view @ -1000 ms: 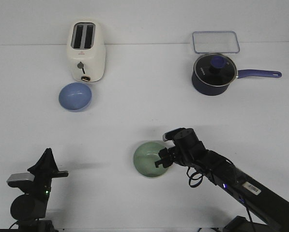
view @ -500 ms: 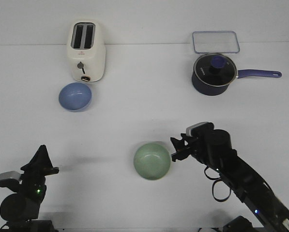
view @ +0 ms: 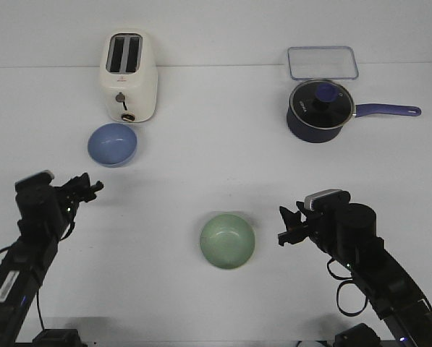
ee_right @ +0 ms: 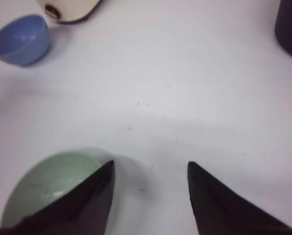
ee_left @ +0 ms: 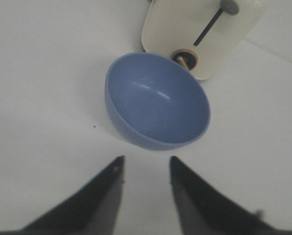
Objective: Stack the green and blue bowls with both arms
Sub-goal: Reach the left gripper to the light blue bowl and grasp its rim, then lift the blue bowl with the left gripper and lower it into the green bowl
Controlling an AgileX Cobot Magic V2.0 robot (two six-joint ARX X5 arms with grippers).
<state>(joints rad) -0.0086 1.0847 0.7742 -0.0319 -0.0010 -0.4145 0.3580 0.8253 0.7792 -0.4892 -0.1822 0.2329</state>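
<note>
The pale green bowl [view: 227, 241] sits empty on the white table near the front centre; it also shows in the right wrist view [ee_right: 48, 188]. The periwinkle blue bowl [view: 112, 144] sits at the left, just in front of the toaster; it fills the left wrist view [ee_left: 158, 102] and shows small in the right wrist view [ee_right: 21, 39]. My left gripper [view: 90, 186] is open and empty, a short way in front of the blue bowl, pointing at it [ee_left: 146, 164]. My right gripper [view: 286, 224] is open and empty, to the right of the green bowl [ee_right: 150, 166].
A cream toaster [view: 129, 77] stands behind the blue bowl. A dark blue lidded saucepan [view: 320, 110] with a long handle sits at the back right, with a clear lidded box [view: 323, 62] behind it.
My right gripper let go of the green bowl and drew back to the right of it. My left arm rose from the front left corner and reached toward the blue bowl.
</note>
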